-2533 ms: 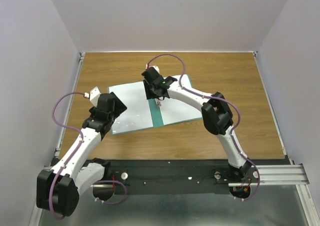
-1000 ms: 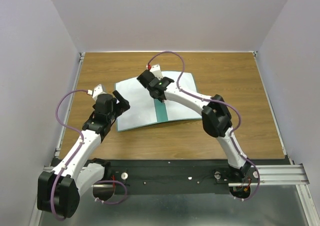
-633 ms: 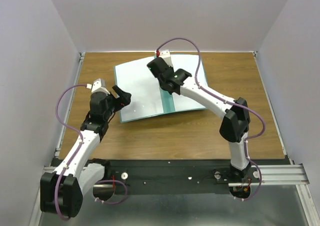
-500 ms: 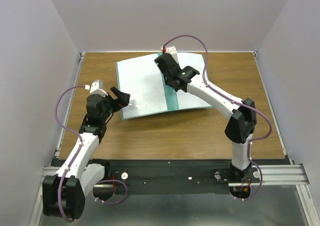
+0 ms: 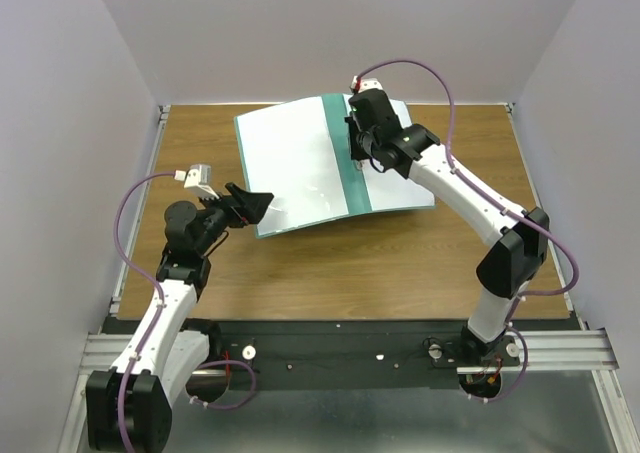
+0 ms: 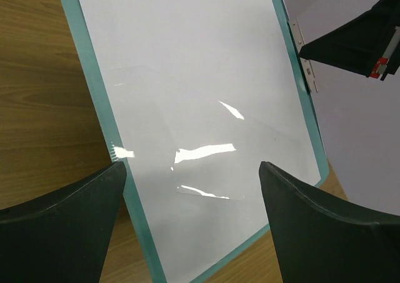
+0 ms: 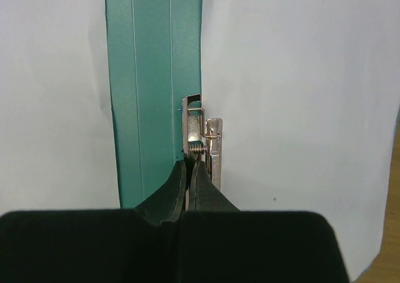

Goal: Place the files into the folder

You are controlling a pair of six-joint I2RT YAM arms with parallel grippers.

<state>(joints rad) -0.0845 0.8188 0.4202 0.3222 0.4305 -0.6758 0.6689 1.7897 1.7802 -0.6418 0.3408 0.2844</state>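
The teal folder (image 5: 353,173) is held open above the back of the table, spine running front to back. A white file (image 5: 290,158) lies on its left half under a shiny clear leaf. Another white sheet (image 5: 400,178) covers the right half. My right gripper (image 5: 358,153) is shut on the folder's metal clip (image 7: 203,130) beside the teal spine (image 7: 153,95), its fingertips (image 7: 181,177) pressed together. My left gripper (image 5: 262,205) is open, just off the folder's near-left corner. In the left wrist view its fingers (image 6: 69,227) frame the white file (image 6: 187,95), holding nothing.
The folder's far edge reaches the back wall (image 5: 330,33). Bare wooden table (image 5: 340,263) lies between the folder and the arm bases. Side walls close in the table on the left and right. The right gripper (image 6: 359,42) shows in the left wrist view.
The right gripper, shut on the clip, has lifted the folder toward the back right. The left gripper stayed open and swung up toward the folder's near-left corner.
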